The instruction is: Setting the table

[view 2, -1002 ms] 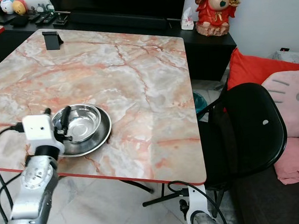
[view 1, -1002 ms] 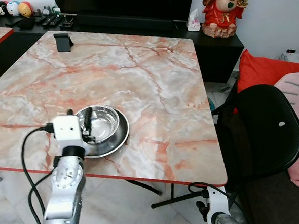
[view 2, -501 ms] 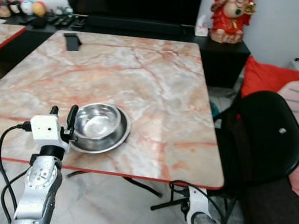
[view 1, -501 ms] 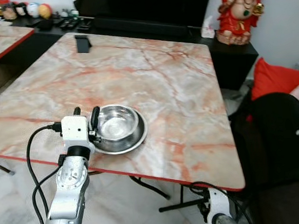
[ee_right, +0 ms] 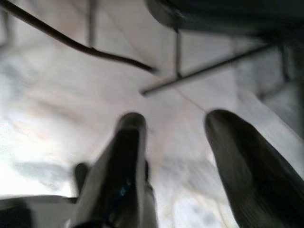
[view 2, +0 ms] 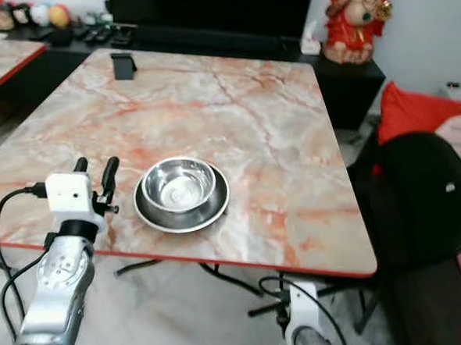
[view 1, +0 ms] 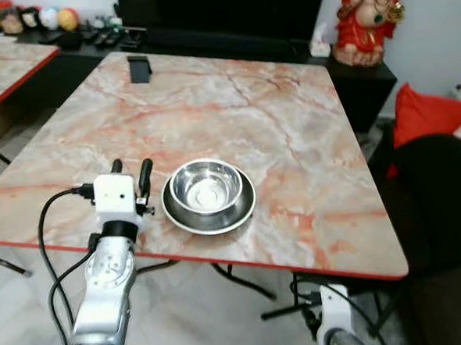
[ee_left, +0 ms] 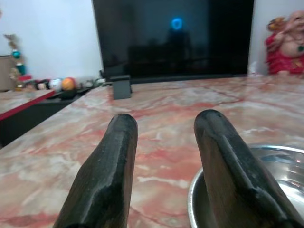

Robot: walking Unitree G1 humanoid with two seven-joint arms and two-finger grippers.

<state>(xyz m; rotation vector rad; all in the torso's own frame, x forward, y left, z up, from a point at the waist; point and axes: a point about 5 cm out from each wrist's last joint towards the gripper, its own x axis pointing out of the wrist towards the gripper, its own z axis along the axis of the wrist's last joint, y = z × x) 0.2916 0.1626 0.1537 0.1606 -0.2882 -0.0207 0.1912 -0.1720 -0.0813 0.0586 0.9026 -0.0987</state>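
Since a second ago my left gripper (view 1: 130,168) has let go of the steel bowl (view 1: 206,186) and pulled clear: back then its fingers were over the bowl's near-left rim, now they are sitting just beside the plate (view 1: 241,212) on its left, not touching it. Camera has shifted too, so the whole scene is sliding in frame; bowl and plate look to be in the same spot on the bench (view 1: 290,130). Left gripper is hanging open with nothing between its fingers (ee_left: 107,175), pointing across the marble top, with the bowl rim off to one side of the right-hand finger in the wrist view. Bowl is sitting upright, nested in the shallow steel plate, near the front edge of the bench, roughly mid-width. Small dark phone stand (view 1: 139,69) is standing at the far left of the bench, well apart from the bowl. Black chair (view 2: 428,199) is standing beside the bench on my right. My right gripper (ee_right: 175,156) is hanging idle low by the bench edge, fingers spread and holding nothing, pointing at the pale floor (ee_right: 47,109) and chair legs.
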